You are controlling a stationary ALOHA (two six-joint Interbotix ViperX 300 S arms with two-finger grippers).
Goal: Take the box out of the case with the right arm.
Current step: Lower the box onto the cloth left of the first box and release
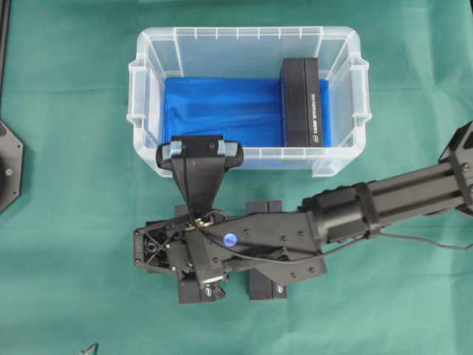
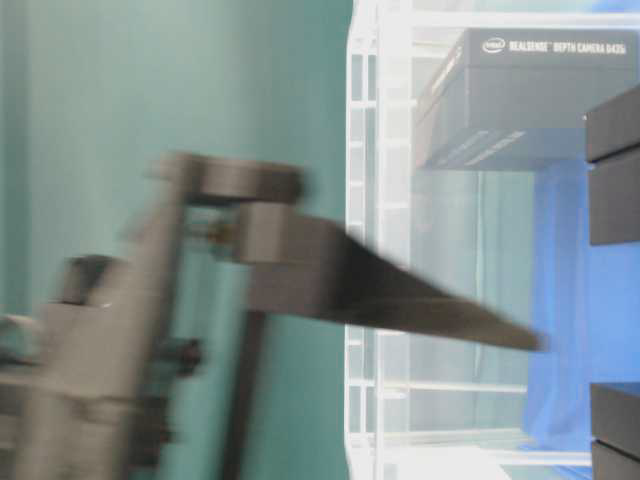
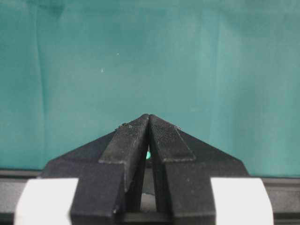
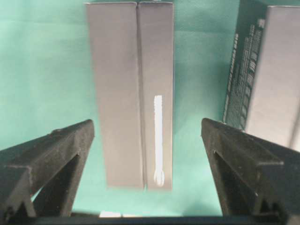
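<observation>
Editor: Where is the box (image 1: 301, 103) as the right arm (image 1: 384, 200) hangs over the table?

Stringer: Inside the case (image 1: 144, 111), on edge close to its right-hand wall. Its long axis runs from the near wall to the far wall in the overhead view.

Editor: And the jaws?

Stringer: The right gripper (image 4: 146, 124) is spread wide and holds nothing. It hangs outside the case, above the green cloth (image 1: 74, 244). One black carton (image 4: 131, 93) stands on edge beneath it and a second carton (image 4: 267, 70) lies to one side. From there the box lies past the near wall and off to the right.

Editor: The other arm?

Stringer: The left gripper (image 3: 149, 124) is pressed shut and faces only bare cloth. The right arm appears much nearer.

Editor: Room to work?

Stringer: The blue lining (image 1: 222, 111) shows bare to the box's left. The gap on the wall side looks tight. A grip across the narrow width, with the jaws turned to suit that axis, seems the likely call.
</observation>
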